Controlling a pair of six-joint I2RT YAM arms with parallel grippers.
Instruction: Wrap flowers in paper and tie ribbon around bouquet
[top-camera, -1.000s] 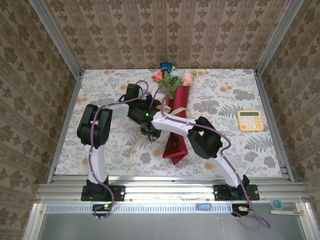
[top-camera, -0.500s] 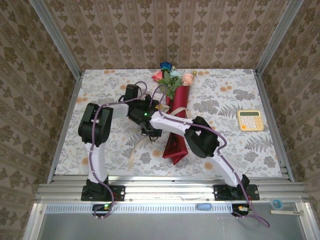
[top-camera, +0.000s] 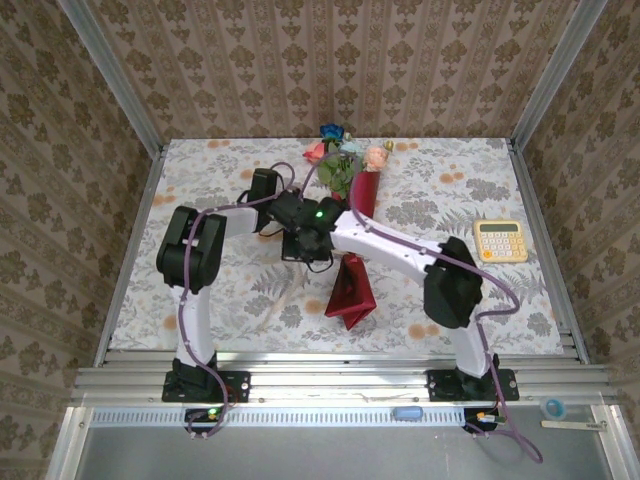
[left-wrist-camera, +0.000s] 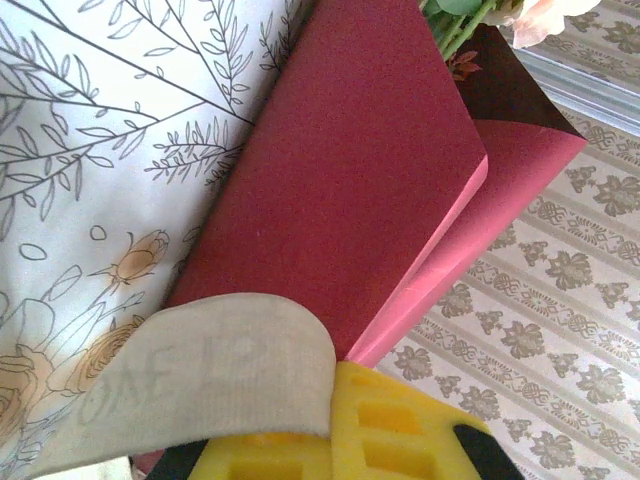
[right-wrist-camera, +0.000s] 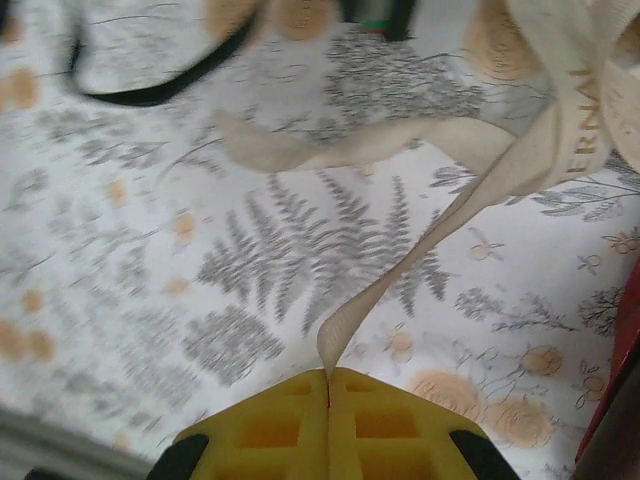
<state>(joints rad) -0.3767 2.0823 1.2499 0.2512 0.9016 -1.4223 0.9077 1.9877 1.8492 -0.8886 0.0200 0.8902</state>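
Pinching the ribbon (right-wrist-camera: 575, 90) flat between its pressed-together yellow fingers, the right gripper (right-wrist-camera: 328, 385) holds one stretch of the strip well above the tablecloth (right-wrist-camera: 250, 270). From there the ribbon climbs toward 1 o'clock and bends back toward 10 o'clock in a loose fold.

The left gripper (left-wrist-camera: 335, 420) is also closed. A tan curl of ribbon (left-wrist-camera: 200, 360) folds over its 9 o'clock finger and seems to run into the seam between the fingers, so I judge it pinched there too. Just beyond, toward 12 o'clock, lies the rolled maroon paper (left-wrist-camera: 340, 190).

Seen from above, the bouquet (top-camera: 362, 195) lies near the table's middle, with the flowers (top-camera: 345, 160) at 12 o'clock and the cone's tail at 6 o'clock. Both claws meet on its 9 o'clock side, the right arm crossing over the cone.

With each claw on a separate part of the strip, the slack between them can probably be crossed or pulled snug around the wrap. The wrapping looks done and the tie not yet. A calculator (top-camera: 500, 240) sits well apart at 3 o'clock.
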